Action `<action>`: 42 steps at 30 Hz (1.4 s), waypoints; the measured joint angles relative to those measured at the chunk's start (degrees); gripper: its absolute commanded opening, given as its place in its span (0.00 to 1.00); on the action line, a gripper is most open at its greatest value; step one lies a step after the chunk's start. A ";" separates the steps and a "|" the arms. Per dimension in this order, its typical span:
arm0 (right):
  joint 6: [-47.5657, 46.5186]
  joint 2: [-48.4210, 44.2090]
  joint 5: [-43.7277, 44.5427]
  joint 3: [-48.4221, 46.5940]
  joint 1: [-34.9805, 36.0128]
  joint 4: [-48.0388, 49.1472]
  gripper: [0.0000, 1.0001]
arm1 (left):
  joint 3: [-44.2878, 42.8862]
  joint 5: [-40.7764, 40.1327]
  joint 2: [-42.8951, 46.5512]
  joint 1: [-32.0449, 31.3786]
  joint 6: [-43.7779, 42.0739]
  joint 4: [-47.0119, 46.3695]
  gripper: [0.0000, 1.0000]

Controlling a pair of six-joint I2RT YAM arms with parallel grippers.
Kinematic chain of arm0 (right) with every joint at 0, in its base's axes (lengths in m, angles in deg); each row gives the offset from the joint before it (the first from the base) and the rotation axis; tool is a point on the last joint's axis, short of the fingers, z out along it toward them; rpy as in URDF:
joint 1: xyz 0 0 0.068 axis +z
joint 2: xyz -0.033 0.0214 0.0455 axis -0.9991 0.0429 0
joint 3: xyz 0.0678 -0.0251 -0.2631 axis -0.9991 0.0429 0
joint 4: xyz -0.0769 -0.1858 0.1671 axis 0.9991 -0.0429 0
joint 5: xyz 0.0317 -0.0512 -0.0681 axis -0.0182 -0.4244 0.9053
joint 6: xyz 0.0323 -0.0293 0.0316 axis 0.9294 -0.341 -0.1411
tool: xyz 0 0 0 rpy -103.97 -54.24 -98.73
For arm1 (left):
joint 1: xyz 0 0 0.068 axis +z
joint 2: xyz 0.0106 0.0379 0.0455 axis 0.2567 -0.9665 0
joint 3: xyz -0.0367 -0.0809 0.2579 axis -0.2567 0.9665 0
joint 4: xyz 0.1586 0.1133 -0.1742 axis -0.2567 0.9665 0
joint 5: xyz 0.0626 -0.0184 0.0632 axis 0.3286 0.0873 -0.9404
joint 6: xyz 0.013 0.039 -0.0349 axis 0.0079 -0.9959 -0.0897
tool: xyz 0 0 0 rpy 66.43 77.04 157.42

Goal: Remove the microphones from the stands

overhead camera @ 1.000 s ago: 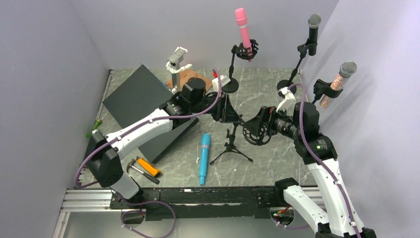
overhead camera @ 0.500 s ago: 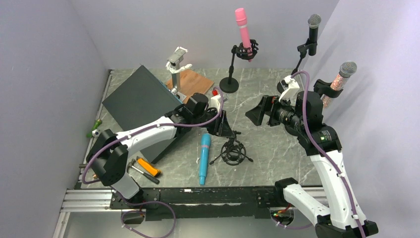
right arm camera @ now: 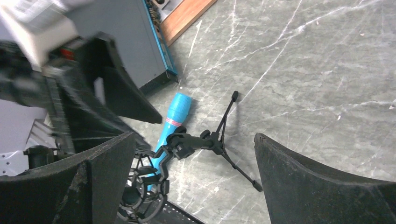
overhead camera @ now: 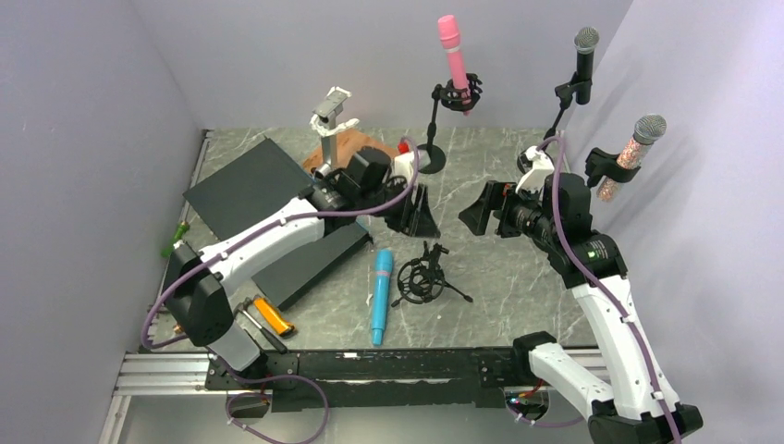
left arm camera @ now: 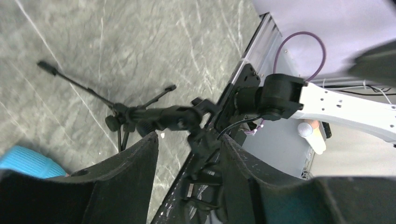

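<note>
The blue microphone [overhead camera: 380, 296] lies flat on the table, free of the stand; it also shows in the right wrist view [right arm camera: 173, 123] and as a blue corner in the left wrist view [left arm camera: 23, 161]. The black tripod stand [overhead camera: 431, 276] stands just right of it, its empty shock mount [overhead camera: 414, 282] hanging low; the right wrist view shows the stand [right arm camera: 212, 140] and the mount [right arm camera: 142, 186]. My left gripper [overhead camera: 418, 215] is open and empty above the stand [left arm camera: 154, 116]. My right gripper [overhead camera: 481, 211] is open and empty, up and to the right of it.
Three other stands hold a pink microphone [overhead camera: 453, 54], a black one [overhead camera: 584, 55] and a glittery one [overhead camera: 633, 148] at the back and right. A dark grey box [overhead camera: 259, 194], a phone holder [overhead camera: 331, 111], a wooden board [overhead camera: 349, 146] and hand tools [overhead camera: 263, 314] lie to the left.
My right gripper stayed open and barely moved. The mount swung down toward the table. My left gripper dipped to the stand, then moved back off it.
</note>
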State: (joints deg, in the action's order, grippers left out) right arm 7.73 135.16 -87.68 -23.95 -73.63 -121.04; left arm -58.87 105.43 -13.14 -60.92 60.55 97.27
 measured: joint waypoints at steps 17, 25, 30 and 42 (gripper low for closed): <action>-3.04 13.11 15.50 -13.16 3.28 1.07 1.00 | -14.08 -3.76 5.44 12.85 -6.51 12.52 0.56; -6.29 27.43 29.14 -27.52 9.46 3.93 1.00 | -9.40 -11.43 12.48 13.94 -10.60 13.62 0.51; -10.78 36.39 36.30 -36.48 9.49 7.39 1.00 | -4.61 -17.18 16.26 13.94 -12.68 13.75 0.44; -23.15 65.55 42.45 -69.05 8.96 13.99 0.98 | -1.86 -20.15 16.55 13.99 -13.29 11.19 0.44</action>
State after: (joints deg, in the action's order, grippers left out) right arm -15.42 200.71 -45.23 -92.99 -64.67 -107.05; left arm -60.73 85.27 3.41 -46.93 47.26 108.46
